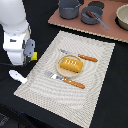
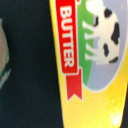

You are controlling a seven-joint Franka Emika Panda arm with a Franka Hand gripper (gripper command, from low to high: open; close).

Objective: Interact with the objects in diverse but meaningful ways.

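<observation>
The white robot arm stands at the left of the exterior view, its wrist bent low over the dark counter (image 1: 116, 75), and the tool (image 1: 31, 55) sits at the arm's lower end, mostly masked by the white and grey housing. The thing that matters is the yellow cardboard butter box (image 2: 95, 65): in the wrist view it fills most of the frame, very close to the lens, with a red banner reading BUTTER and a black-and-white cow on a green and blue picture. In the exterior view only a small yellow corner of it (image 1: 34, 55) peeks out beside the tool, just off the left edge of the pale woven placemat (image 1: 95, 75). The box therefore lies directly at the tool, not away from it, and its long axis runs lengthwise through the wrist frame along the line of the lettering, slightly slanted. Neither view shows the fingers, so I cannot tell whether the tool is clenched on the box or merely poised against it. My judgement is that any coming move turns on that long axis: a grasp would need to cross the narrow width. Elsewhere, the orange toy bread loaf (image 1: 70, 64) rests on the round tan plate (image 1: 64, 73) at mid-mat, flanked by an orange-handled toy knife (image 1: 84, 57) and an orange-handled toy fork (image 1: 67, 80), while a white plastic utensil (image 1: 18, 76) lies on the counter at lower left.
</observation>
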